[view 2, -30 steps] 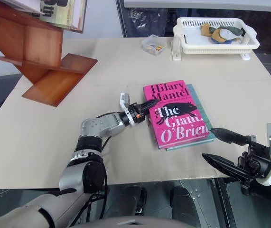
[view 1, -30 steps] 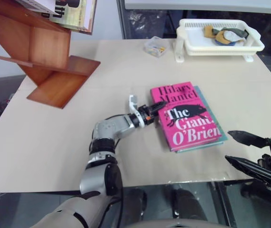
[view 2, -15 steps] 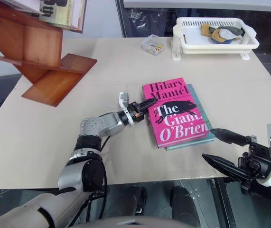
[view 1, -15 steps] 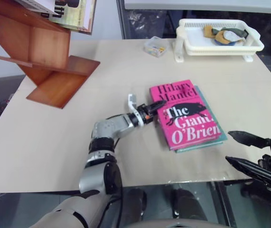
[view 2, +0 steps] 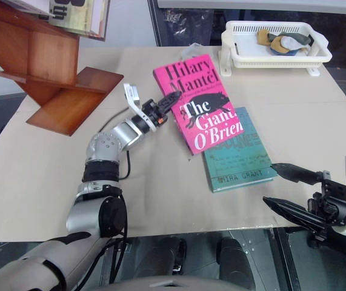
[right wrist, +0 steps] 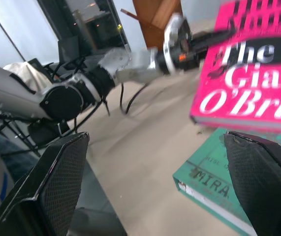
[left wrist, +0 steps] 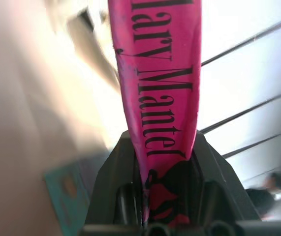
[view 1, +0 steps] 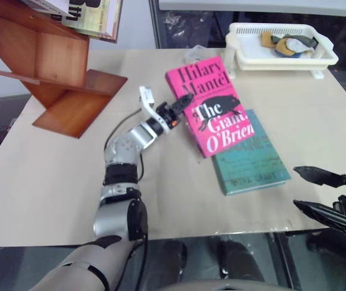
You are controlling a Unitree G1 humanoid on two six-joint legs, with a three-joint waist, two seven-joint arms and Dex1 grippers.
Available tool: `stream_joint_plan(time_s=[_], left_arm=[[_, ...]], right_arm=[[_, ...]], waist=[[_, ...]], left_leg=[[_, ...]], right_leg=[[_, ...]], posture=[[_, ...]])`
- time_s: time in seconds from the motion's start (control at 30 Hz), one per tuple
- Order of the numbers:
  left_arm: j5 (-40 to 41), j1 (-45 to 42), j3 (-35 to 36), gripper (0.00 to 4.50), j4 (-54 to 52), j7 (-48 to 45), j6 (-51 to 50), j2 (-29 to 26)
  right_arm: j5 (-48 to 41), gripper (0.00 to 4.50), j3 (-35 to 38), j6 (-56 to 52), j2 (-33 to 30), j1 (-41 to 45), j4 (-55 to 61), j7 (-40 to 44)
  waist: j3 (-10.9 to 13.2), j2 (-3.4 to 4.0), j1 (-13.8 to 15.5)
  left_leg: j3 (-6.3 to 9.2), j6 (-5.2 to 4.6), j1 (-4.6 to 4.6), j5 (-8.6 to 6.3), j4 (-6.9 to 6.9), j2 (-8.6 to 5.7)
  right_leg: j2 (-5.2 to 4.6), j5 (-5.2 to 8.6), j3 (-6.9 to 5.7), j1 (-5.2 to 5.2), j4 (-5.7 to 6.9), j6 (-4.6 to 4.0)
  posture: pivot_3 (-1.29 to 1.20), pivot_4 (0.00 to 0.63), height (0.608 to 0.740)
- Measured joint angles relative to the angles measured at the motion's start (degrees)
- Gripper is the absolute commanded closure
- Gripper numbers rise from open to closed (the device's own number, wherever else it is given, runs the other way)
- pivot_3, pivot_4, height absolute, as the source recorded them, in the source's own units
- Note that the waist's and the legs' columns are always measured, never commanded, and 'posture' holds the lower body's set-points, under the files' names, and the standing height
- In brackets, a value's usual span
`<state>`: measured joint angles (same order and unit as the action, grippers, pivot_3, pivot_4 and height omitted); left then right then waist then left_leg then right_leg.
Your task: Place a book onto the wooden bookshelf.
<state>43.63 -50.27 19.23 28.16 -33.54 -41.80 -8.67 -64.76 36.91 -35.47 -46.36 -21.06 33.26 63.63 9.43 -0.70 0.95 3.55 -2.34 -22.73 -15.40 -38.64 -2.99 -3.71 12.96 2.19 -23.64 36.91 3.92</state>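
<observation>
Left gripper [view 1: 182, 103] clamped on the pink book [view 1: 212, 112] — lifted, tilted above the teal book [view 1: 251, 163]. Right gripper [view 1: 318, 193] at near right — fingers apart, empty.

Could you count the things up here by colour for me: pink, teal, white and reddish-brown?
Pink: 1, the book, clamped in the left gripper
Teal: 1, the teal book, flat on the table
White: 1, the basket tray
Reddish-brown: 1, the wooden bookshelf
Total: 4

Wooden bookshelf [view 1: 51, 66] cut off at frame top — basket [view 1: 282, 51] contents too small to tell.
</observation>
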Motion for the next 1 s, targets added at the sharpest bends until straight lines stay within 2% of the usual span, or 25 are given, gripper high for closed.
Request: stream_joint_plan(time_s=[0.17, 0.43, 0.57, 0.73, 0.83, 1.0], left_arm=[[-7.38, -0.14, -7.70, 3.59, -5.63, -5.07, 9.24, -2.56], [-19.70, 4.30, -18.51, 3.59, -15.25, -10.02, 27.27, -6.94], [-38.88, 4.78, -28.23, 3.59, -16.02, -9.81, 48.15, -15.75], [-51.65, 2.57, -30.25, 3.59, -13.41, -5.37, 61.03, -20.41], [-58.87, 0.34, -30.81, 3.59, -13.85, -3.34, 68.56, -25.81], [-64.67, -1.40, -30.97, 3.59, -16.40, -2.20, 74.20, -30.19]], right_arm=[[1.88, 0.00, -0.07, 0.93, -0.28, 1.89, -4.05, 2.54], [4.41, 0.00, -1.70, 1.84, -0.56, 5.35, -7.89, 4.99], [5.94, 0.00, -3.13, 1.97, -0.97, 7.47, -9.87, 6.11], [6.46, 0.00, -4.33, 1.96, -1.11, 9.10, -10.56, 6.81], [6.80, 0.00, -4.60, 1.94, -1.47, 9.39, -10.86, 7.27], [7.73, 0.00, -6.23, 1.93, -1.86, 11.76, -12.40, 7.53]], waist=[[-0.01, 0.01, -0.09], [-0.03, 0.01, -0.11], [-0.05, 0.04, -0.19], [-0.01, -0.02, 0.13], [-0.01, -0.02, 0.04], [-0.01, -0.01, -0.05]], left_leg=[[-0.01, -0.01, 0.02, 0.00, 0.01, 0.01], [-0.04, -0.07, 0.08, -0.03, 0.01, 0.06], [-0.10, -0.11, 0.12, -0.06, 0.04, 0.07], [0.01, -0.20, -0.04, -0.11, 0.04, 0.04], [-0.01, -0.16, -0.07, -0.09, 0.13, 0.02], [-0.03, -0.18, -0.08, -0.10, 0.13, -0.01]], right_leg=[[0.01, 0.00, 0.02, 0.01, -0.01, 0.00], [-0.10, -0.01, 0.07, 0.04, 0.00, 0.00], [-0.06, -0.02, 0.13, 0.03, 0.00, 0.00], [-0.12, -0.02, -0.01, -0.05, -0.04, 0.01], [-0.15, -0.01, 0.00, -0.07, -0.15, 0.01], [-0.13, -0.01, -0.01, -0.07, -0.17, 0.02]], posture=[[0.00, 0.150, 0.740], [0.00, 0.150, 0.740], [0.00, 0.150, 0.740], [0.00, 0.150, 0.740], [0.00, 0.150, 0.740], [0.00, 0.150, 0.740]])
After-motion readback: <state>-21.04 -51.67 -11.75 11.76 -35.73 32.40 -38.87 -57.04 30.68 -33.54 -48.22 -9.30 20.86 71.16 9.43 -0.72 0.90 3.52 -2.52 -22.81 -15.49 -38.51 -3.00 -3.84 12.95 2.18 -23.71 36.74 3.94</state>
